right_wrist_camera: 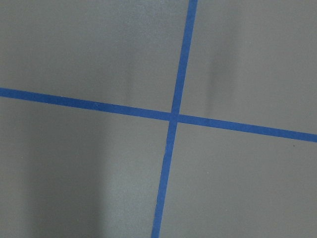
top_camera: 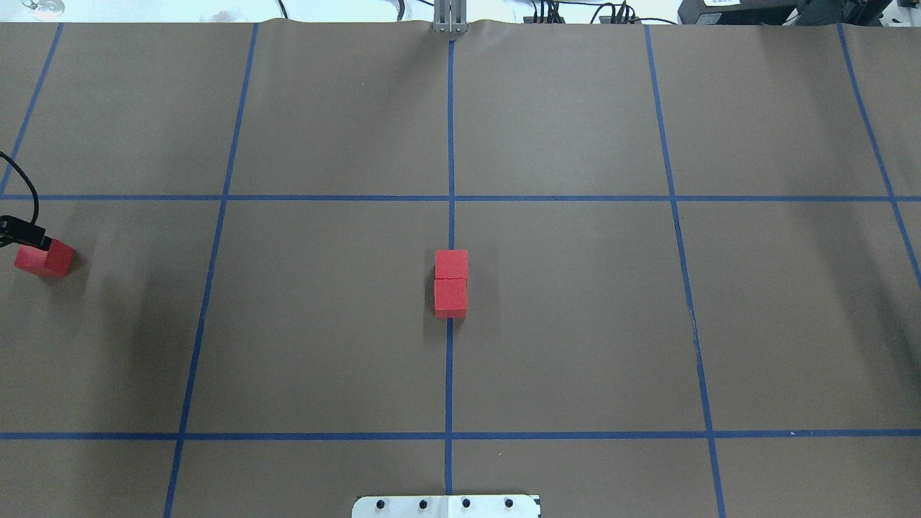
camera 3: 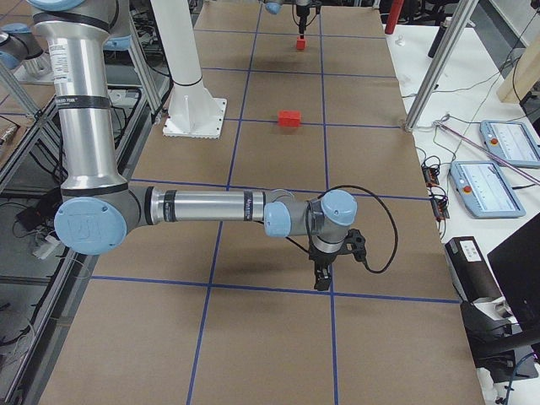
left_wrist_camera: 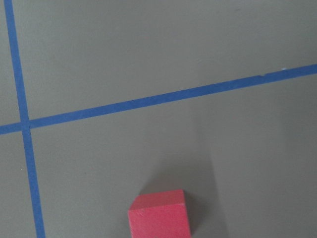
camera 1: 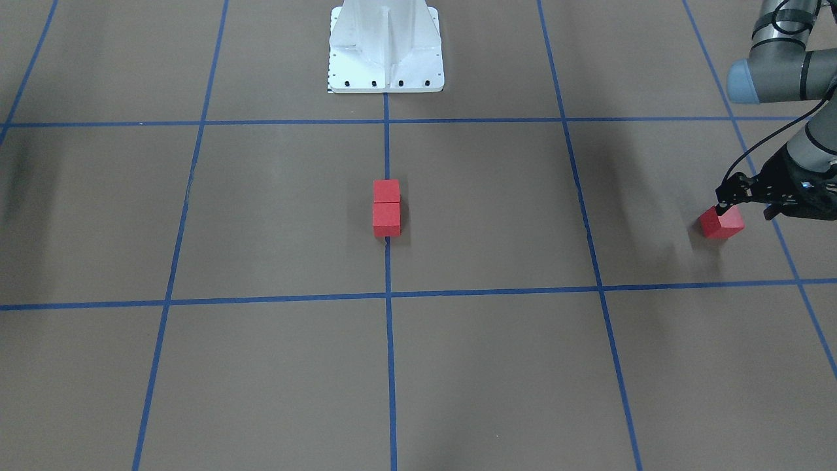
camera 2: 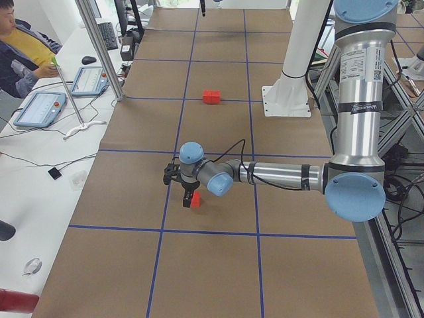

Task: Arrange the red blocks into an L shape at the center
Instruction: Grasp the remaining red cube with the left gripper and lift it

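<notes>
Two red blocks (camera 1: 386, 191) (camera 1: 386, 220) sit touching in a row on the centre tape line, also in the overhead view (top_camera: 451, 280). The third red block (camera 1: 721, 222) rests on the table far out on my left side (top_camera: 44, 259), at the bottom of the left wrist view (left_wrist_camera: 159, 215). My left gripper (camera 1: 745, 210) hangs just above and beside it, fingers apart, holding nothing. My right gripper (camera 3: 321, 283) shows only in the two side views, low over a tape crossing far from the blocks. I cannot tell whether it is open or shut.
The white robot pedestal (camera 1: 386, 46) stands at the table's robot side. Blue tape lines (top_camera: 450, 396) divide the brown table into squares. An operator (camera 2: 20, 46) and tablets (camera 2: 40, 109) sit on a side bench beyond the table edge.
</notes>
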Robot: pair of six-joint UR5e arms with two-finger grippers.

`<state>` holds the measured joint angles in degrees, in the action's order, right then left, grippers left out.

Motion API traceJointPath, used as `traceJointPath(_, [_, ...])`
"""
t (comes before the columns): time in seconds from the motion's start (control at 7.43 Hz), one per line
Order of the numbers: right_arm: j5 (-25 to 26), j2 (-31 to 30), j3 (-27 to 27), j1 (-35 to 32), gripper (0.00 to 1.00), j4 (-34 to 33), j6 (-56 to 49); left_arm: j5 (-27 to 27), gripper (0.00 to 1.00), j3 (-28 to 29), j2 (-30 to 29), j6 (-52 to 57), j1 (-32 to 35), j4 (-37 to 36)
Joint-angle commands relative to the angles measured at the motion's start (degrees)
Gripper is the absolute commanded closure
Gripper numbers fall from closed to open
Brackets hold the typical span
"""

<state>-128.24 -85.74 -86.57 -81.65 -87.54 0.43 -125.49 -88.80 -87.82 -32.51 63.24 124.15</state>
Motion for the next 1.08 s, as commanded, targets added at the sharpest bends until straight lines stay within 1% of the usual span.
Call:
traceJointPath(0.0, [0.01, 0.22, 0.0, 0.0, 0.0, 0.0, 0.01, -0.11, 0.0, 0.73, -0.07, -2.73, -0.14, 1.09])
traceJointPath(0.4, [0.01, 0.31, 0.0, 0.0, 0.0, 0.0, 0.01, -0.2, 0.02, 0.73, -0.34, -2.39, -0.31, 1.18])
traceJointPath(0.94, [0.01, 0.39, 0.0, 0.0, 0.0, 0.0, 0.01, -0.11, 0.02, 1.43, -0.34, -2.04, -0.92, 2.85])
